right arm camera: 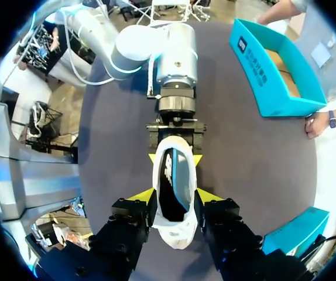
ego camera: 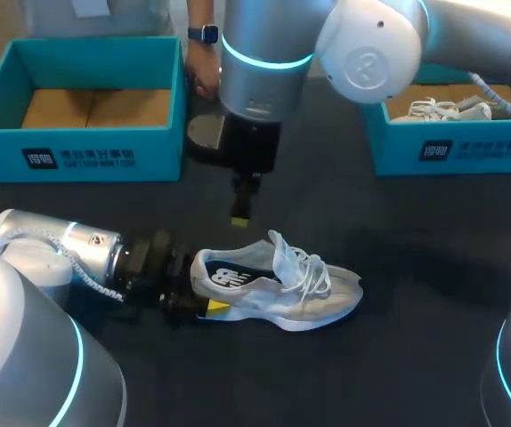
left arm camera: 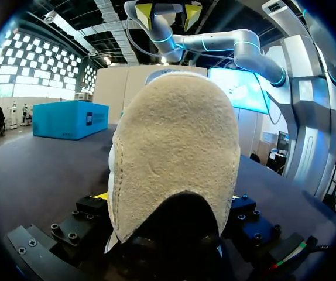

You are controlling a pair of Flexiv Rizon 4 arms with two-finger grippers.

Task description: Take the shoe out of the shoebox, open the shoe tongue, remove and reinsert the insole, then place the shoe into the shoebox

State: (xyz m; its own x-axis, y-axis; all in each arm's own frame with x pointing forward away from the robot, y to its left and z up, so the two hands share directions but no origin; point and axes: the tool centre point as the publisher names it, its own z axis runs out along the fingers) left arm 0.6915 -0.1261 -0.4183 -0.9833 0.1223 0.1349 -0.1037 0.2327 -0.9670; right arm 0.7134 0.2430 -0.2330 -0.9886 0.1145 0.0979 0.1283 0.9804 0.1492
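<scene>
Heel (left arm camera: 177,170): beige suede, clamped by left gripper (right arm camera: 174,159).
Shoe: grey-and-white laced sneaker (ego camera: 278,289) on dark table (ego camera: 416,249), outside teal cardboard shoebox (ego camera: 104,156).
Right gripper (right arm camera: 175,197): spread, above sneaker.
Risk: descent may snag laces (ego camera: 309,271), pulling heel free.

I see a dark table (ego camera: 416,231). At its far right stands a teal box (ego camera: 469,151) holding a pale laced shoe (ego camera: 442,109). A person's hand (ego camera: 204,76), a watch (ego camera: 204,34) on its wrist, is at the table's far edge.
</scene>
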